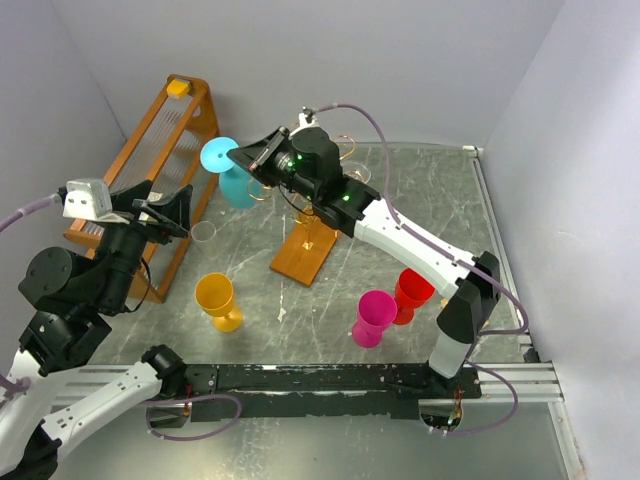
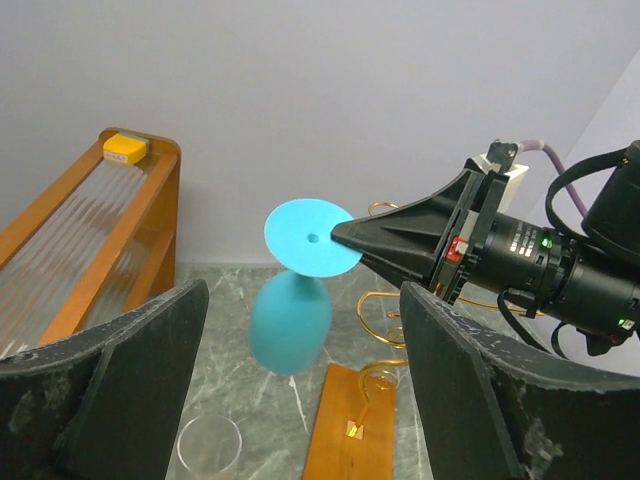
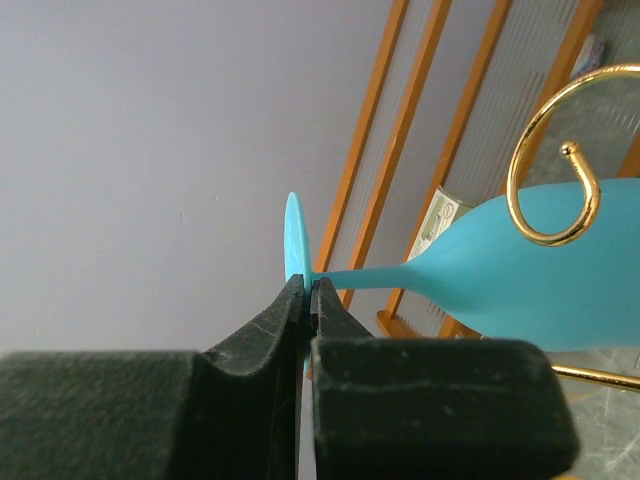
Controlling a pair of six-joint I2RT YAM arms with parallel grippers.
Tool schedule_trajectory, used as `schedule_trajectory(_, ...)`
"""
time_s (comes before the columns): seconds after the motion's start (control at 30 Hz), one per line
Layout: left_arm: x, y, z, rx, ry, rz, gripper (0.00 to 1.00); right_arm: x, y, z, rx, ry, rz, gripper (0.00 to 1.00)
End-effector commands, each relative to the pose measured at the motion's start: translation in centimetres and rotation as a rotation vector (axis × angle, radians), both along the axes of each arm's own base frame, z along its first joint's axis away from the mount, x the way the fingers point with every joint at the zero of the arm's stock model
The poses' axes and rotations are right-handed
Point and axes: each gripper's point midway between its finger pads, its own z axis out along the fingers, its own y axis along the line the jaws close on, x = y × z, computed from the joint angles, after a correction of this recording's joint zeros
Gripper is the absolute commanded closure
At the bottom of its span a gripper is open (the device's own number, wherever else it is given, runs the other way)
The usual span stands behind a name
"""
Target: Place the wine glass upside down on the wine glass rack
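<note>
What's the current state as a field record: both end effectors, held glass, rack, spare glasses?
right end effector: shut on stem of turquoise plastic wine glass, at its foot
glass orientation: foot up, bowl down
left end effector: open, empty
gold wire rack on brown wooden base: glass beside its scrolls, contact unclear
spares: yellow plastic goblet, pink plastic goblet, red plastic goblet, all upright

1 wine glass: turquoise, opaque, inverted with disc foot uppermost and bowl down, slightly tilted, raised off the table; upper centre-left of overhead view.
1 wine glass rack: gold scrolled wire, flat brown wooden base, upright; frame centre, just right of glass.
</note>
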Motion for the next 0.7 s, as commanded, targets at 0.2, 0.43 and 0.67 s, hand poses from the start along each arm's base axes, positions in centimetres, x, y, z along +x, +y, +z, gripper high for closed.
schedule_trajectory(0.2, 0.2, -0.8, 0.0, -0.042, -0.003, -0.030, 0.12, 0.2, -2.5, 1.4, 0.011, -0.005, -0.068, 1.00)
schedule_trajectory(0.43, 0.8, -1.5, -0.6, -0.050, 0.010, -0.040, 0.12, 0.5, -4.8, 1.4, -0.005, -0.014, -0.138, 1.00)
schedule_trajectory(0.67, 1.1, -1.9, -0.7, -0.049, 0.017, -0.048, 0.12, 1.4, -5.9, 2.1, -0.008, -0.030, -0.170, 1.00)
